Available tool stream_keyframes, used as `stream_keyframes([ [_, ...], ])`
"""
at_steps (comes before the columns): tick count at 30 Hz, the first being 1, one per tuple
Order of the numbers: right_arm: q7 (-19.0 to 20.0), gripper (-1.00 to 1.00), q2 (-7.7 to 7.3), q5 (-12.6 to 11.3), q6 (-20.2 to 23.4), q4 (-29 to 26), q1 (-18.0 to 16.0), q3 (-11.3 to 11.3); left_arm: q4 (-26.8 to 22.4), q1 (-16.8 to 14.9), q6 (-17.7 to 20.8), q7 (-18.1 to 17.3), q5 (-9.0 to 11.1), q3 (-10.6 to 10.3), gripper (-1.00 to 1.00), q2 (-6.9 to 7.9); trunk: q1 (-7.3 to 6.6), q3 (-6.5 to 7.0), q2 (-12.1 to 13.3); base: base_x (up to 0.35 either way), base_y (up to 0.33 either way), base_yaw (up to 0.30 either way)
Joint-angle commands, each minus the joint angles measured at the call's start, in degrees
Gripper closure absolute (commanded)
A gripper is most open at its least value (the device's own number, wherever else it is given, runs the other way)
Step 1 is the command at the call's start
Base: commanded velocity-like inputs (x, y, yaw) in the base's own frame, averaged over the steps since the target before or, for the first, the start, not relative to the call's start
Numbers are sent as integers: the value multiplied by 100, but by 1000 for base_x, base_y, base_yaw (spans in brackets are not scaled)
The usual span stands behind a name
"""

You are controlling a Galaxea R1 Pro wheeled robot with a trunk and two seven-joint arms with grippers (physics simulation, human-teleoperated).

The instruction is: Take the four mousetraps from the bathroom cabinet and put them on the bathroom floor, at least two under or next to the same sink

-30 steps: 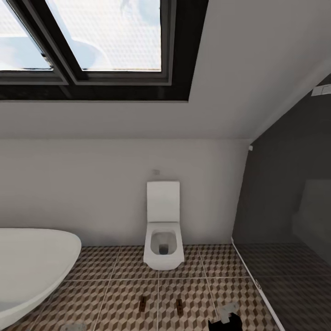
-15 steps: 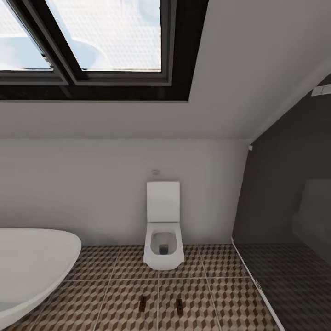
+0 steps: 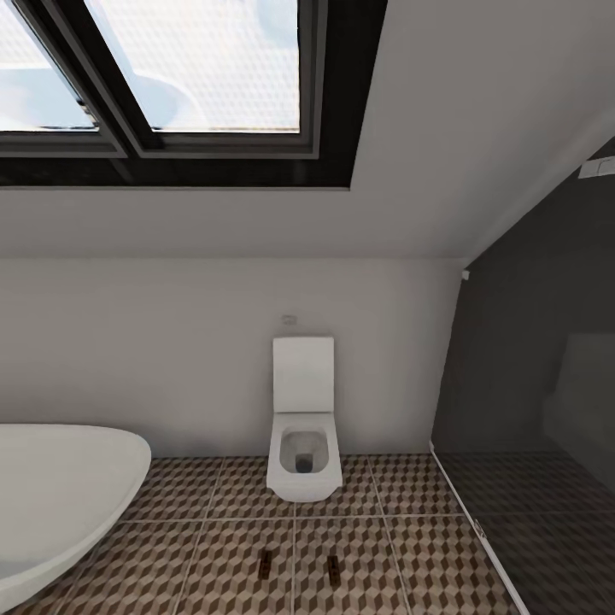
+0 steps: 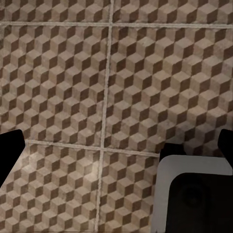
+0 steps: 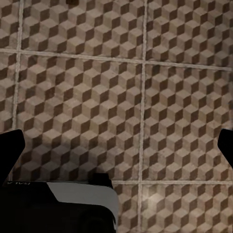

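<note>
From my head camera I see two mousetraps [image 3: 266, 565] [image 3: 333, 569] lying flat on the bathroom floor [image 3: 213, 547], side by side but apart, near the bottom of my view and just this side of the toilet [image 3: 303, 436]. The left trap sits a little left of the toilet's centre line, the right one slightly right of it, with a grout line running between them. The toilet stands against the far white wall. A white bathtub [image 3: 60, 495] curves in at near left, and a dark glass shower screen [image 3: 530, 410] closes off the right side. A skylight [image 3: 171, 77] sits in the sloped ceiling above. My left wrist camera looks down on cube-patterned tiles; the left claw [image 4: 116, 145] has its dark fingertips [image 4: 9, 150] at opposite edges of that picture, spread wide with nothing between them, and a white and black part of the robot shows beneath. The right claw [image 5: 116, 150] over the same tiling is likewise spread wide and empty.
</note>
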Motion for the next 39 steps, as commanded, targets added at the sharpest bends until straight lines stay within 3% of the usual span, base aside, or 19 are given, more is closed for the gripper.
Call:
stream_keyframes([
  [1, -14, -100, -1, -58, -16, 5, 30, 49, 17, 3, -9, -40, 56, -46, -100, 5, 2, -2, -4, 0, 0, 0],
  [14, -4, -100, -90, -94, -12, 4, 346, 44, 21, 42, -9, 36, 69, -32, -100, 103, 2, -2, -4, 0, 0, 0],
  [22, -13, -100, -149, -277, -12, -22, 377, 47, 21, 43, -9, 127, 81, -29, -100, 137, 2, -2, -4, 0, 0, 0],
  [34, -20, -100, -65, -373, 20, -32, 380, 44, 13, 45, -9, 140, 83, -29, -100, 36, 2, -2, -4, 0, 0, 0],
  [39, -17, -100, 60, -401, 478, -24, 385, 39, 13, 46, -4, 144, 83, -28, -100, 13, 2, -2, -4, 0, 0, 0],
])
